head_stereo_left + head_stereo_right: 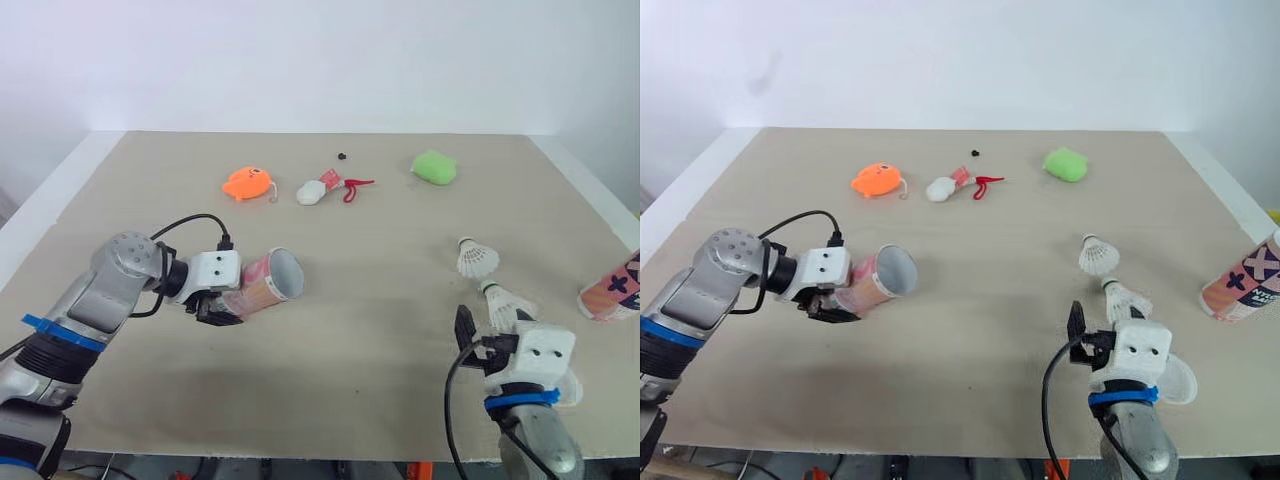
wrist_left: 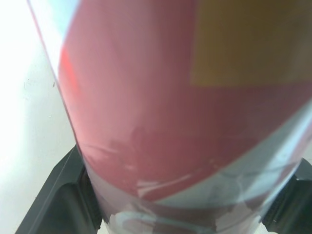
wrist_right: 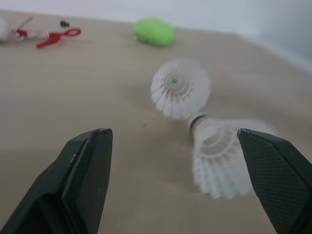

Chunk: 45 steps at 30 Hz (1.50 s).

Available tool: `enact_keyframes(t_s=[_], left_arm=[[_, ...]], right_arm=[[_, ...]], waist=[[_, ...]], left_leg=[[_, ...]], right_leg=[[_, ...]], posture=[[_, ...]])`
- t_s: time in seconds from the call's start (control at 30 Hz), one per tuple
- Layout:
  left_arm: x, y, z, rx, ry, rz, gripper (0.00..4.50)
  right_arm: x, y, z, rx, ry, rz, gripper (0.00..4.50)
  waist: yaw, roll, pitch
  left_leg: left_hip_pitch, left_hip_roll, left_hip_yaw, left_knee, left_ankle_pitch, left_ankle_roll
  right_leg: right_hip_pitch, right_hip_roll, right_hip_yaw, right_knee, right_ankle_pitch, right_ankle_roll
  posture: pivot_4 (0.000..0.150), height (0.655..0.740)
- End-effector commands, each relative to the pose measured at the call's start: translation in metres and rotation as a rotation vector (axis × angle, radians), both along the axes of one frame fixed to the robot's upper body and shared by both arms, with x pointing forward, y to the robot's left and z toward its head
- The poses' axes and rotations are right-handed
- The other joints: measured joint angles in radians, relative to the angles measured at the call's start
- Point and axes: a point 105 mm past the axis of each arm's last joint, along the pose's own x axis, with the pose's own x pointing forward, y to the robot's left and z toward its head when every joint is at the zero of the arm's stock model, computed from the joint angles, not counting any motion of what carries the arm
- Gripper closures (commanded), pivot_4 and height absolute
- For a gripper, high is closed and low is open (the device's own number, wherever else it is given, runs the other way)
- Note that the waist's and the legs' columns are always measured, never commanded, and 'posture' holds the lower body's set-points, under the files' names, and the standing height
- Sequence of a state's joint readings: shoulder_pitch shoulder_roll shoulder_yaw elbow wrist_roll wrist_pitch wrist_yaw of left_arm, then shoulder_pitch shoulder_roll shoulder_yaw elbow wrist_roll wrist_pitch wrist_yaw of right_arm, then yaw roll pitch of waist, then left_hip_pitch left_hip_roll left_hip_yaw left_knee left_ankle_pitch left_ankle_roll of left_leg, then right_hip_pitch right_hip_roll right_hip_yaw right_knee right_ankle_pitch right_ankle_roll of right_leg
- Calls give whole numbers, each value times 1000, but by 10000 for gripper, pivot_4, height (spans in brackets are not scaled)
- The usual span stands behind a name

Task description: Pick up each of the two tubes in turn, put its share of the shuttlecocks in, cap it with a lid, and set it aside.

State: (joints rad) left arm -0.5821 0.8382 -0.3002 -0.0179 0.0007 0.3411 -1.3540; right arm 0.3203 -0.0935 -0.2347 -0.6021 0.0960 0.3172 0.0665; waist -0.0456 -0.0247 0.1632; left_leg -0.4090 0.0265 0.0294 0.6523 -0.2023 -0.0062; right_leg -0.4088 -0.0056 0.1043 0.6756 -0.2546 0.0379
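Near: right gripper (image 3: 181,171) wide open, empty, facing nearer shuttlecock (image 1: 508,300) and farther shuttlecock (image 1: 478,258) | left gripper (image 1: 222,306) clamped on tilted tube (image 1: 266,282) above beige table (image 1: 370,340) | second tube (image 1: 612,292) at right edge | far: orange toy (image 1: 246,183), green toy (image 1: 434,167), white wall (image 1: 320,60).

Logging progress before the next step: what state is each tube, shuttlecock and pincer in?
First tube, lifted, tilted, uncapped.
Left pincer, shut on first tube.
Second tube, on the table, untouched.
Near shuttlecock, lying on table.
Far shuttlecock, resting on table.
Right pincer, open, facing shuttlecocks.
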Motion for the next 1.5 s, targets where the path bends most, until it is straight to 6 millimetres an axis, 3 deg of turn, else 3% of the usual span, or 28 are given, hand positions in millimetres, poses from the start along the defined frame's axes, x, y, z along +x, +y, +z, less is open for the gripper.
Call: enact_keyframes(t_s=[0.03,0.23,0.33,0.47,0.5,0.53,0.57,0.6,0.63,0.8,0.87,1.0,1.17,1.37,1.5], left_arm=[[-3,-6,-9,0,30,-23,10400],[-5,-5,-7,-12,23,-4,10400],[-6,-4,-7,-14,22,5,10400],[-6,-3,-5,-18,15,17,10400],[-6,-3,-5,-18,13,19,10400],[-6,-3,-4,-18,12,21,10400],[-6,-2,-4,-18,11,22,10400],[-7,-2,-4,-19,11,24,10400],[-7,-2,-4,-19,12,24,10400],[-9,-2,-5,-20,17,23,10400],[-8,-4,-5,-20,16,20,10400],[-6,-6,-5,-24,17,12,10400],[-5,-6,-6,-16,23,8,10400],[-5,-9,-4,-25,22,3,10400],[-6,-8,-4,-24,21,14,10400]], right_arm=[[11,-10,1,73,22,-60,1024],[29,-15,5,120,30,-67,1024],[38,-18,6,131,23,-69,8345],[45,-22,10,136,18,-93,26100],[45,-22,10,135,20,-95,29162],[44,-24,9,130,27,-107,29162],[42,-25,8,127,32,-116,37100],[41,-26,7,128,33,-127,38803],[39,-27,8,124,33,-133,44138],[23,-28,30,110,-70,-120,44724],[15,-17,47,93,-159,-42,44724],[8,27,80,59,-315,277,44724],[0,114,83,11,-213,928,44724],[14,150,101,-121,-206,1180,44724],[8,171,89,-176,-115,1346,44724]], waist=[[1,0,0],[2,0,0],[1,0,0],[1,0,0],[1,0,0],[1,0,0],[1,0,0],[1,0,0],[1,0,0],[1,0,0],[1,1,-1],[0,1,-1],[0,0,0],[3,-4,0],[6,-5,-1]], left_leg=[[0,-1,0,-1,0,0],[-1,-3,-2,-3,0,1],[0,-4,-2,-3,0,1],[0,-4,-2,-3,0,1],[-1,-4,-2,-4,0,1],[-1,-4,-2,-4,0,1],[-1,-4,-2,-4,0,1],[-1,-4,-3,-5,0,1],[0,-4,-2,-6,0,1],[0,-5,-3,-10,0,1],[0,-5,-3,-12,0,1],[0,-5,-3,-13,0,1],[1,-5,-2,-12,1,2],[0,-5,-3,-12,1,3],[-1,-6,-3,-12,1,3]], right_leg=[[0,0,0,0,0,0],[0,0,0,0,-3,3],[1,0,0,0,-3,3],[1,0,0,0,-3,4],[1,0,1,0,-3,4],[1,0,0,0,-3,4],[1,0,0,0,-3,4],[1,0,1,0,-3,4],[1,0,1,-1,-3,4],[1,0,1,-3,-4,4],[1,0,1,-5,-4,4],[1,0,0,-8,-3,5],[4,0,1,-10,-1,6],[4,-1,0,-10,-1,6],[3,-1,-2,-10,-2,5]], posture=[[1500,7400],[1500,7400],[1500,7400],[1500,7400],[1500,7400],[1500,7400],[1500,7400],[1500,7400],[1500,7400],[1500,7400],[1500,7400],[1500,7400],[1500,7400],[1500,7400],[1500,7400]])
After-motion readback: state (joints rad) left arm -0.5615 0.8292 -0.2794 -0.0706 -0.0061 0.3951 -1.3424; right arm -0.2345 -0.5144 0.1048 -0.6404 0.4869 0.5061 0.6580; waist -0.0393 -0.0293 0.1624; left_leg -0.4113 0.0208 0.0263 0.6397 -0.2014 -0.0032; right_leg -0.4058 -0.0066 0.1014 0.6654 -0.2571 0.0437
